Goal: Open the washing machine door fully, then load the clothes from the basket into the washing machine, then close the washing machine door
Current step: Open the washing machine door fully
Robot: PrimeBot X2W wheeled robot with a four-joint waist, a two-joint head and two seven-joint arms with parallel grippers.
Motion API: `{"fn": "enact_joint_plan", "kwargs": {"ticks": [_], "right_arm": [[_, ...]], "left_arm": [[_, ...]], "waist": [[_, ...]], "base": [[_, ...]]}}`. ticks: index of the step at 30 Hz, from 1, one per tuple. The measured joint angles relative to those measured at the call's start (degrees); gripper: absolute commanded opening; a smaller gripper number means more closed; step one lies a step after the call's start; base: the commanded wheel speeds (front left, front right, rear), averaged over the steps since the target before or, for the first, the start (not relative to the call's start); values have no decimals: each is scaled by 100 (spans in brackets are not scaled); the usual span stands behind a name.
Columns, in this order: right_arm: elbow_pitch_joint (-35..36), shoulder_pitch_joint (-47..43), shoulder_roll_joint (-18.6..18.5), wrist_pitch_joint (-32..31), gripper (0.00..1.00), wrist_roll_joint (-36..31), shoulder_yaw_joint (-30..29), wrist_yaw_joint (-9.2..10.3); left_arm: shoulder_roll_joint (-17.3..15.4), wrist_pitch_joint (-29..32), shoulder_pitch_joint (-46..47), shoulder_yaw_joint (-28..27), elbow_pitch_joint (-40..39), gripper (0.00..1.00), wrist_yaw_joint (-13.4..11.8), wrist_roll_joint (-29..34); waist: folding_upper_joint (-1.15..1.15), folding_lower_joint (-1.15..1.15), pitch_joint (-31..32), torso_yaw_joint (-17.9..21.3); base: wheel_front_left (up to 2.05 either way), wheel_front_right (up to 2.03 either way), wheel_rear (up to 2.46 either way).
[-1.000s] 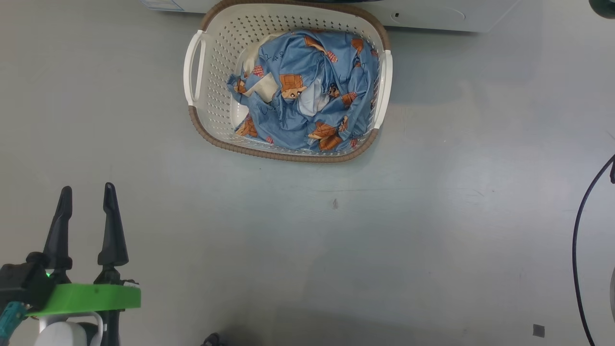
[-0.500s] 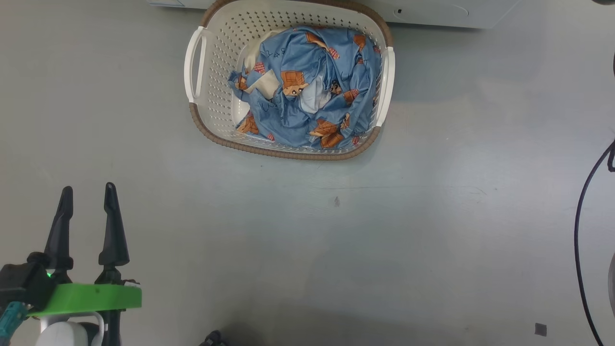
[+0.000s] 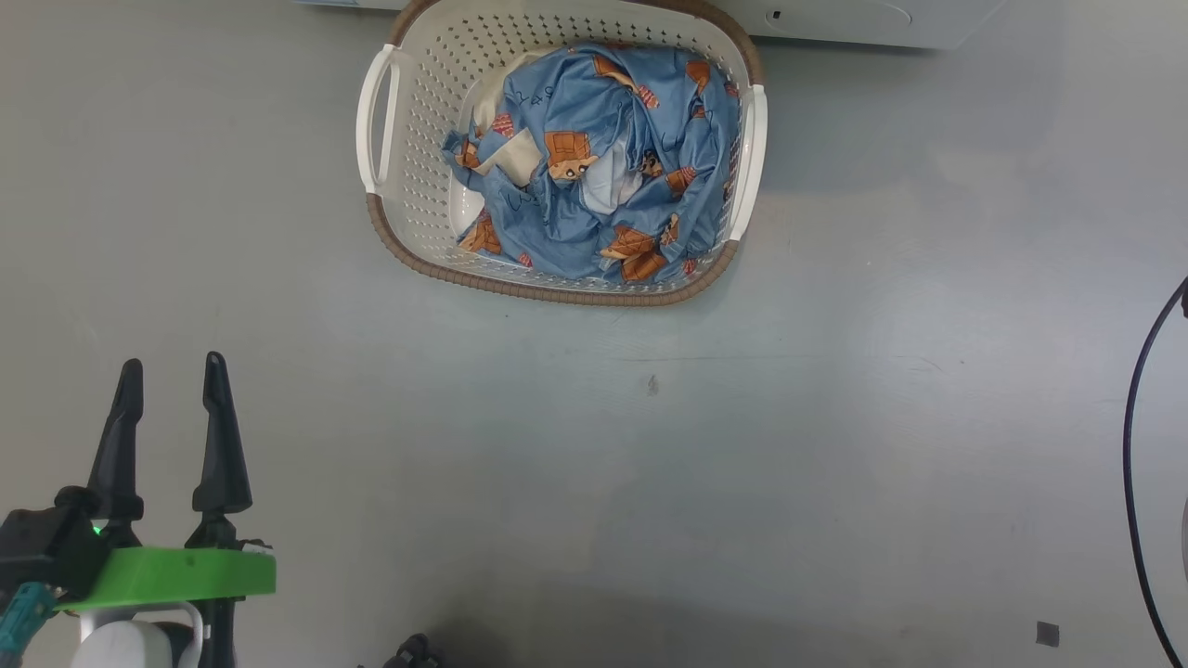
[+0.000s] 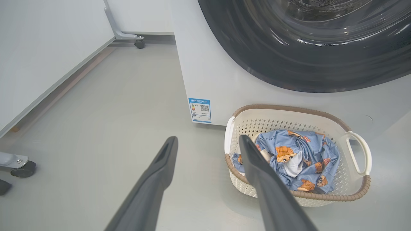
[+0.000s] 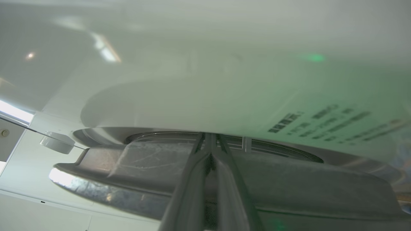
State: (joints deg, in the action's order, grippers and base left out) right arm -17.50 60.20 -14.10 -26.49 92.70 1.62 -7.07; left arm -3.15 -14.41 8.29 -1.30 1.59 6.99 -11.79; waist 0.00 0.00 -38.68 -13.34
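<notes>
Grey floor (image 3: 594, 482) pretty much everywhere in the head view, bare apart from a black cable (image 3: 1126, 482) curling down the right edge. Up top sits the basket (image 3: 418, 204), cream with a brown rim, parked right up against the foot of the washing machine (image 3: 863, 20). The clothes (image 3: 603, 158) are all bunched up inside it, blue with little orange figures and a bit of cream poking out. Left tool (image 3: 172, 362) hangs at the lower left, well apart from the basket, its two dark fingers spread open with nothing between them. The left wrist view looks between those fingers at the basket and at the blue label sticker (image 4: 200, 110) low on the washer's white front. Above that is the washing machine door (image 4: 289, 61), glossy black with the glass bulge, and from this angle it looks to be lying flat against the front. Off to the left there's a white panel (image 4: 48, 48) on caster wheels (image 4: 139, 44). Right tool (image 5: 210, 141) is closed, fingers pressed together, tips poked up at a seam between a white curved surface and a grey rim. It's too close and blurry for me to say what exactly it's touching, or whether anything is pinched
</notes>
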Motion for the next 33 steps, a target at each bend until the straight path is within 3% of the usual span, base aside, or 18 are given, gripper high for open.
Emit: {"fn": "enact_joint_plan", "kwargs": {"ticks": [33], "right_arm": [[-94, 3, 26, -352, 0, -36, 79, 0]], "left_arm": [[2, 0, -8, -15, 10, 100, 0, 11]], "waist": [[0, 0, 96, 160]], "base": [[0, 0, 0]]}}
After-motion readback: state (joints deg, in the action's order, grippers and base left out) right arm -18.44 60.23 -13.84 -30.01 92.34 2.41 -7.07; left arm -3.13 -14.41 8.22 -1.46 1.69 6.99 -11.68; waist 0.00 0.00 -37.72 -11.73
